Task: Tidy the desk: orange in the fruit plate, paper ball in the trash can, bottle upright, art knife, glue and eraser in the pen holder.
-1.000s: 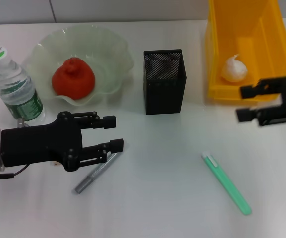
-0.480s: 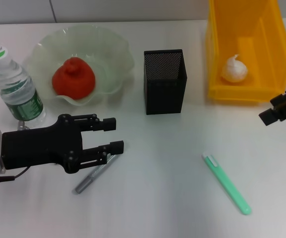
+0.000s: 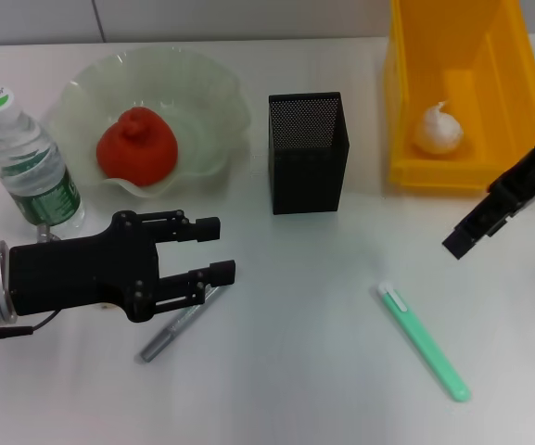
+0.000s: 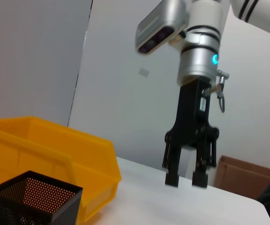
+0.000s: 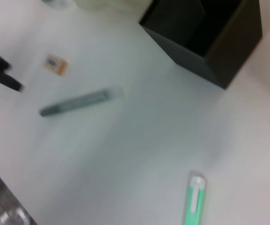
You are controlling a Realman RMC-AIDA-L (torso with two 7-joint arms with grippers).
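Hovering in the lower left of the head view, the left gripper [image 3: 219, 248] has its two fingers spread apart and holds nothing, one fingertip directly above the upper end of the art knife [image 3: 176, 326]. That knife lies flat on the table [image 3: 304, 371], slanting toward the bottom of the frame. Judging by its look, it is a thin, rigid, light metal stick, smooth enough to slip or roll, so a firm pinch across its middle, fingers square to its length, seems the safest hold; lying so low on the surface, it leaves little room for the fingertips. Just behind the gripper, at the far left, the bottle [image 3: 28, 165] stands upright with its white cap on, and beside it the orange [image 3: 137, 148] rests in the fruit plate [image 3: 213, 88]. The pen holder [image 3: 308, 152] stands at upper centre, open mouth up, apart from the knife. At upper right the paper ball [image 3: 438, 130] sits inside the trash can [image 3: 415, 56]. The right gripper [image 3: 466, 236] hangs at the right edge below the can; the left wrist view shows its fingers open and empty. A light green stick [image 3: 425, 343] lies at lower right.
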